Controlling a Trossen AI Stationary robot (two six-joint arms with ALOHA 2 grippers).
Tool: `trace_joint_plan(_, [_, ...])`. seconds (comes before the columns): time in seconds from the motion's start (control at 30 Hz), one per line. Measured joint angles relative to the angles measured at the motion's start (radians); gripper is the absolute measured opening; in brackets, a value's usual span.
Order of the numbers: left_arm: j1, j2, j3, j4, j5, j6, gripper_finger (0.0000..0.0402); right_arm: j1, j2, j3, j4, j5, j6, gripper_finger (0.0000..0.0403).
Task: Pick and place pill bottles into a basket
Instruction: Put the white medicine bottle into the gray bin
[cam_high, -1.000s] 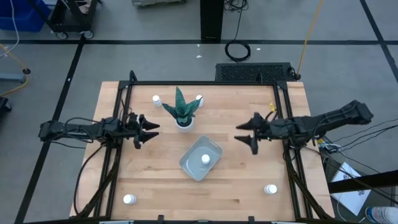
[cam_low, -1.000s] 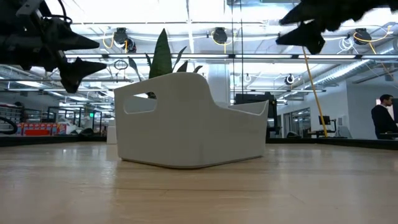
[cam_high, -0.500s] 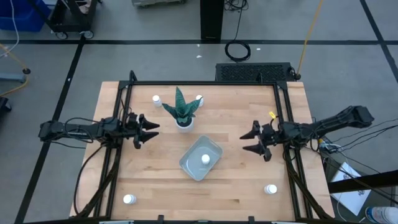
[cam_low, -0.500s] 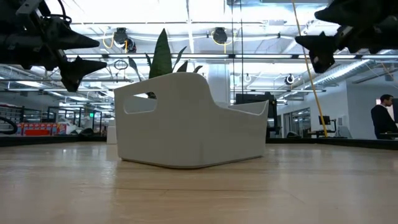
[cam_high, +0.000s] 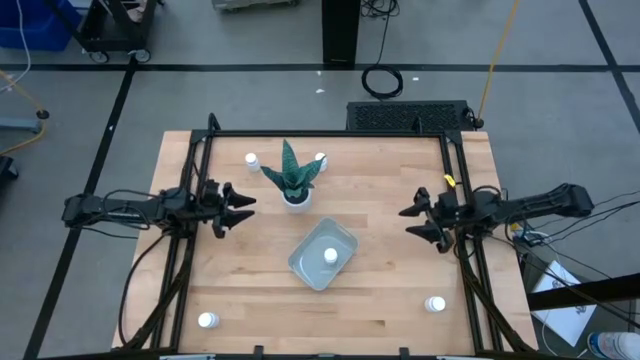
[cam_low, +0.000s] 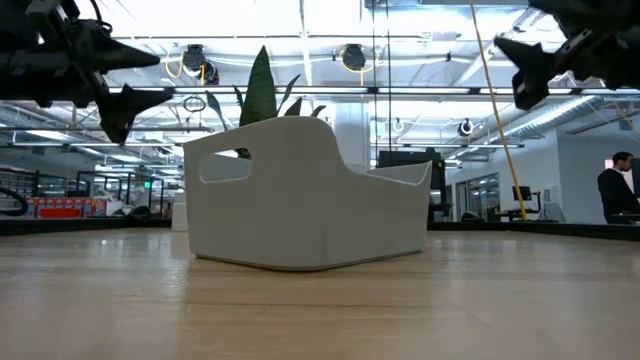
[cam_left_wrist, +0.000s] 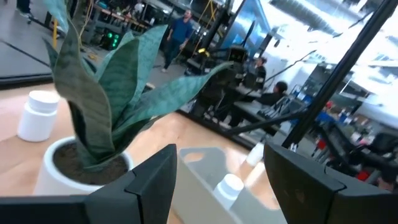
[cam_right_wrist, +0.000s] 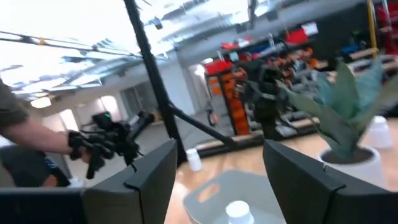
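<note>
High view: shallow pale blue-grey translucent plastic basket lying at mid desk, holding one small white capped pill bottle. Four more small white bottles standing out on the wood: one near the front left corner, one near the front right, two toward the back flanking the green potted plant in its white pot. Left end effector hovering at the left side, fingers spread, holding nothing. Right end effector hovering at the right side, fingers likewise spread and empty.

Low view: basket wall filling the centre, plant leaves rising behind. Both arms hanging above the desk, well clear of it; no bottle between any fingers.

Left wrist view: looking past two dark parted fingers at the plant, a back bottle beside the pot, and the basket with the bottle cap showing inside.

Right wrist view: looking between separated fingers at the basket and its bottle; another bottle farther off.

Judging step: between picks, one of five placed. Next calling for choosing an arm and the nearest loose bottle, likely the front right one for the right arm, then descending over its cap with fingers straddling it.
</note>
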Motion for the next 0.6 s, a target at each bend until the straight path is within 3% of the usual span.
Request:
trace_joint_plan(0.3, [0.000, 0.000, 0.000, 0.046, 0.001, -0.119, 0.0246, -0.107, -0.142, -0.001, -0.085, -0.121, 0.020, 0.0231])
trace_joint_plan(0.6, [0.000, 0.000, 0.000, 0.161, -0.075, -0.153, 0.0246, -0.184, -0.283, -0.003, -0.146, -0.122, 0.040, 0.0231])
